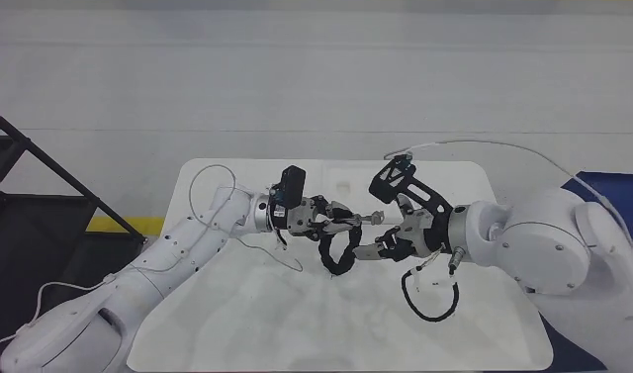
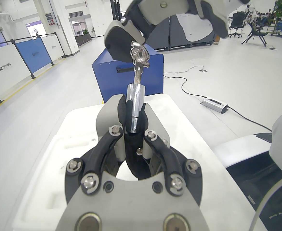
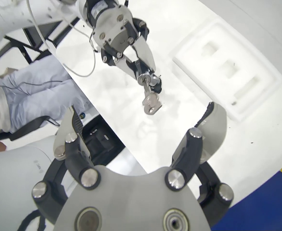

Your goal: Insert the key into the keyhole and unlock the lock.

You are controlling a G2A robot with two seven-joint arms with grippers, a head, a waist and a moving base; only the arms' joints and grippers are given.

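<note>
My left gripper [image 2: 134, 108] is shut on a chrome lock cylinder [image 2: 136, 97] and holds it above the white table [image 1: 297, 314]. A silver key [image 2: 139, 58] sticks out of the cylinder's end, its blade in the keyhole. My right gripper [image 3: 143, 118] is open, fingers wide apart on either side of the key's head [image 3: 151, 103]; in the left wrist view one finger pad [image 2: 116, 44] sits just behind that head. In the top view the two grippers face each other at mid-table with the key [image 1: 374, 216] between them. A black cable loop [image 1: 341, 256] hangs below the lock.
A white foam tray [image 3: 227, 73] with several recesses lies on the table's far side. A blue cabinet [image 2: 121, 73] stands beyond the table's end. A black frame [image 1: 40, 165] stands off the table near the left arm.
</note>
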